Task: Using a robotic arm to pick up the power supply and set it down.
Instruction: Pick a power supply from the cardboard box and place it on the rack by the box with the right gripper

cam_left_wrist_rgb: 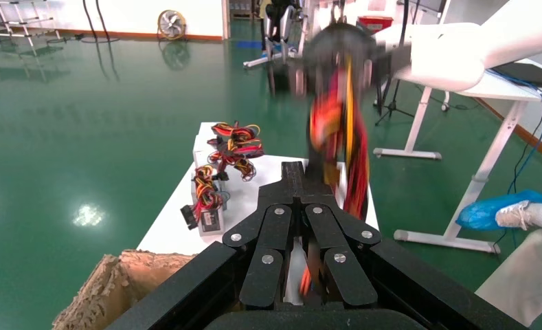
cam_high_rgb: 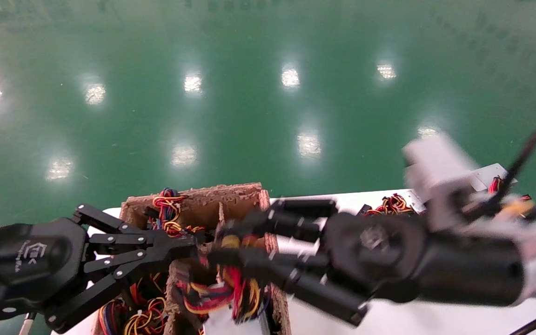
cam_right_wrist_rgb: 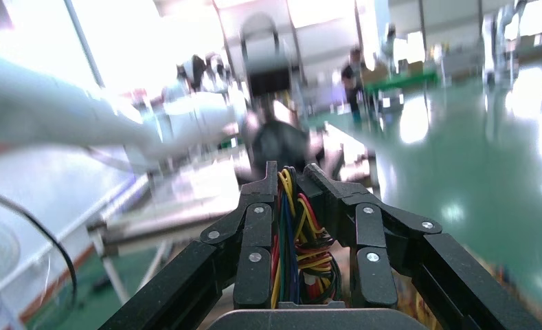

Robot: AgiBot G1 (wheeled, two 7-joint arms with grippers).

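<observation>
Glossy green floor with bright lamp reflections fills the upper two thirds of the head view, and a white table (cam_high_rgb: 403,321) crosses the lower right of the frame. At lower centre stands a brown cardboard divider box (cam_high_rgb: 212,197) whose compartments hold red, yellow and black wire bundles. Right gripper (cam_high_rgb: 224,249), reaching in from the right edge, sits over the box at centre-bottom; its jaws are closed on a bundle of coloured wires (cam_right_wrist_rgb: 297,237), which in the right wrist view run straight between the two fingers. In the left wrist view the same bundle hangs as a motion-blurred streak at upper centre, suggesting a lift is under way. The silver casing of the power supply can be made out in the head view just below the bundle at the right gripper, so the grasp appears to be by the harness, perhaps because the casing sits deep in its compartment. Left gripper (cam_high_rgb: 189,244) lies at lower left of the head view, tip over the middle of the box, jaws drawn together with nothing visible between them; it is judged to be idle above the box. Further supplies (cam_left_wrist_rgb: 209,199) with their wires rest on the table toward the frame's centre left in the left wrist view, likely the set-down area
</observation>
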